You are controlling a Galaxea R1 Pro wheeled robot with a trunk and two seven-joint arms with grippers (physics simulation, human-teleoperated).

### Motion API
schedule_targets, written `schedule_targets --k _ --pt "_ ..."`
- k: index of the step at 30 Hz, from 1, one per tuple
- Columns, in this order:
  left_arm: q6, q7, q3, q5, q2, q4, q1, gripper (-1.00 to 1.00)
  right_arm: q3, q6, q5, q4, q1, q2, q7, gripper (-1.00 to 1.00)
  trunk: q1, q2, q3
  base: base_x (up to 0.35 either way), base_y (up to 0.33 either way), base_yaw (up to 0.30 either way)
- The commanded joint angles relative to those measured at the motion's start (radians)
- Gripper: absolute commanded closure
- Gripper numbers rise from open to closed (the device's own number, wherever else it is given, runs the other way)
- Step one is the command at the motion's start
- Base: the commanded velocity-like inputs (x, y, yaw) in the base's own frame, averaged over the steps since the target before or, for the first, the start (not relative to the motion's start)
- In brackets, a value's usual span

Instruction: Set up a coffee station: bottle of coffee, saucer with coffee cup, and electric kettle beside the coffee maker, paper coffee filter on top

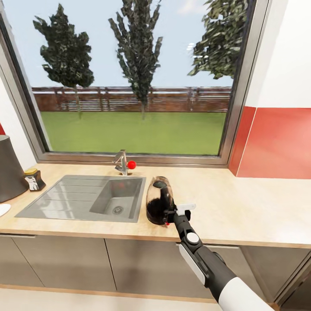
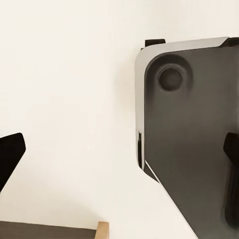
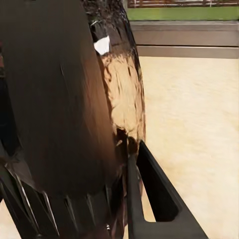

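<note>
The electric kettle [image 1: 159, 201], dark and glossy, stands upright on the wooden countertop [image 1: 242, 207] just right of the sink. My right gripper [image 1: 171, 214] is shut on the kettle's handle side; in the right wrist view the kettle [image 3: 64, 109] looms large with one black finger [image 3: 152, 191] against it. At the far left the dark grey coffee maker [image 1: 8, 168] stands on the counter, with the small coffee bottle [image 1: 34, 179] beside it and a white saucer's rim [image 1: 2, 210] at the frame edge. My left gripper [image 2: 119, 164] hangs open over pale floor.
A steel sink [image 1: 86, 198] with a faucet [image 1: 122, 162] lies between the kettle and the coffee maker. A large window [image 1: 134, 77] runs behind the counter, and a red wall panel [image 1: 276, 142] stands at right. A dark part of the robot's base [image 2: 194, 139] is beside the left gripper.
</note>
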Motion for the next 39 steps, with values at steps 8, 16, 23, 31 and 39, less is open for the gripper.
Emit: schedule_targets --k 8,16,23,31,39 --pt "-0.001 0.000 -0.008 0.002 0.000 0.001 -0.001 -1.00 0.004 -0.004 -0.010 -0.002 -0.001 0.000 -0.006 1.00 0.001 -0.002 -0.002 0.000 0.000 0.000" --pt "0.002 -0.001 -0.009 -0.004 0.002 0.002 0.015 -1.00 0.004 -0.004 -0.011 -0.014 -0.001 0.001 -0.013 1.00 0.001 -0.002 -0.002 0.000 0.000 0.000" --pt "0.000 -0.001 -0.015 -0.006 0.006 0.002 0.041 -1.00 0.002 0.000 -0.011 -0.134 -0.001 0.001 -0.015 1.00 0.001 -0.002 -0.002 0.000 0.000 0.000" --pt "-0.004 -0.001 -0.013 -0.003 0.009 0.002 0.050 -1.00 0.003 0.116 -0.010 -0.404 -0.001 -0.002 -0.014 1.00 0.001 -0.002 -0.002 0.000 0.000 0.000" --pt "-0.004 -0.001 -0.007 0.002 0.008 0.000 0.053 -1.00 0.012 0.397 -0.012 -0.584 -0.001 -0.023 -0.012 1.00 0.001 -0.002 -0.002 0.000 0.000 0.000"
